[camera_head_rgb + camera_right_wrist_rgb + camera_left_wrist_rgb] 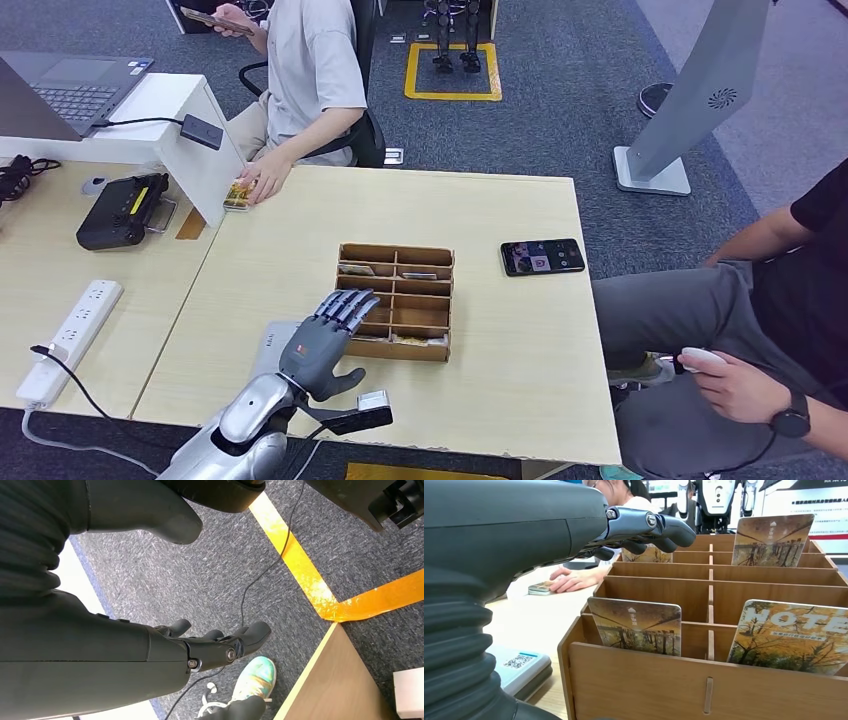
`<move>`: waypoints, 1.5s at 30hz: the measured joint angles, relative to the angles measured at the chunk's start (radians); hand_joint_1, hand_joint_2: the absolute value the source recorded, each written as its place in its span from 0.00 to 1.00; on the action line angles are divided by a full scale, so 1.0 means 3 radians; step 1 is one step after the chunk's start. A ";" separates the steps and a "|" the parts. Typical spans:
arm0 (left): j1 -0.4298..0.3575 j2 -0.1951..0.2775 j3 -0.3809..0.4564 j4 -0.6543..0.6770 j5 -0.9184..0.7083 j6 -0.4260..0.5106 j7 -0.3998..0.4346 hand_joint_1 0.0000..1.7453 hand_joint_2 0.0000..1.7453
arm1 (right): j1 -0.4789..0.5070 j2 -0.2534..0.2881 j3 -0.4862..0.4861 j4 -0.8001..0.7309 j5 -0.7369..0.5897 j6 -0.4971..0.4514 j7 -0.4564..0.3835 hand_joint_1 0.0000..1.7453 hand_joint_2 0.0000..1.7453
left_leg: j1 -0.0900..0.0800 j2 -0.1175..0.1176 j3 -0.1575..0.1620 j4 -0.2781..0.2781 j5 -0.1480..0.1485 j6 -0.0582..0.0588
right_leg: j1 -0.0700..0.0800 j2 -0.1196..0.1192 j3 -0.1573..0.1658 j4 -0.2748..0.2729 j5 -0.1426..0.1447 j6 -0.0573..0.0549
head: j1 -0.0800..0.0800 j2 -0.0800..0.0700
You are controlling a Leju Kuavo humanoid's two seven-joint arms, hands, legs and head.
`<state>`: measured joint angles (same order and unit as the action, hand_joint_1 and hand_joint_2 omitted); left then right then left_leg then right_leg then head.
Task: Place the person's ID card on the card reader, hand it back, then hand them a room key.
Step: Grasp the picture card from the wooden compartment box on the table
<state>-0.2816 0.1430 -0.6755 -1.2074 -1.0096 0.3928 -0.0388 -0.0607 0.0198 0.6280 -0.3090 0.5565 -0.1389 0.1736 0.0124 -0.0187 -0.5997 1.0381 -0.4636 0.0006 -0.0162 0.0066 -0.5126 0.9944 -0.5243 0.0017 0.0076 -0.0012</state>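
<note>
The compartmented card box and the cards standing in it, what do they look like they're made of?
The slotted brown card box looks like thin plywood or fibreboard: matte, with slotted tab joints and darker cut edges. The printed autumn-scene cards look like smooth plastic, rounded-cornered with a slight sheen, though laminated paper can't be excluded.

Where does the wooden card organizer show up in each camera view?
Head view: the wooden card organizer sits mid-table, with the left hand at its near-left corner.
Left wrist view: it spans the right and lower picture, cards standing in its slots, fingers above it.
Right wrist view: it is not in the picture.
Shared landmark: the person's hand resting on a card.
</note>
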 joint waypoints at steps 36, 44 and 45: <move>-0.0022 -0.0006 0.0032 0.0040 0.0092 0.0002 -0.0050 1.00 1.00 | -0.0019 -0.0005 0.0081 0.0000 -0.0038 0.0025 0.0008 0.00 1.00 | 0.0000 0.0000 0.0000 0.0000 0.0000 0.0000 | 0.0000 0.0001 0.0000 0.0000 0.0000 0.0000 | 0.0000 -0.0001; -0.0044 -0.0009 0.0039 0.0040 0.0100 -0.0003 -0.0050 1.00 1.00 | -0.0024 -0.0005 0.0081 0.0000 -0.0038 0.0036 0.0008 0.00 1.00 | 0.0000 0.0000 0.0001 0.0000 0.0000 0.0000 | 0.0000 0.0001 0.0001 0.0000 0.0001 0.0000 | -0.0001 -0.0001; -0.0045 -0.0009 0.0041 0.0041 0.0109 -0.0008 -0.0050 1.00 1.00 | -0.0025 -0.0005 0.0081 0.0000 -0.0038 0.0038 0.0008 0.00 1.00 | 0.0000 0.0000 0.0001 0.0000 0.0000 0.0000 | 0.0000 0.0001 0.0001 0.0000 0.0001 0.0000 | 0.0000 0.0000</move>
<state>-0.2949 0.1404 -0.6633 -1.1952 -0.9768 0.3905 -0.0538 -0.0681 0.0183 0.6523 -0.3090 0.5450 -0.1275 0.1759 0.0124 -0.0187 -0.5995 1.0382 -0.4636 0.0006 -0.0161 0.0070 -0.5125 0.9944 -0.5241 0.0017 0.0075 -0.0012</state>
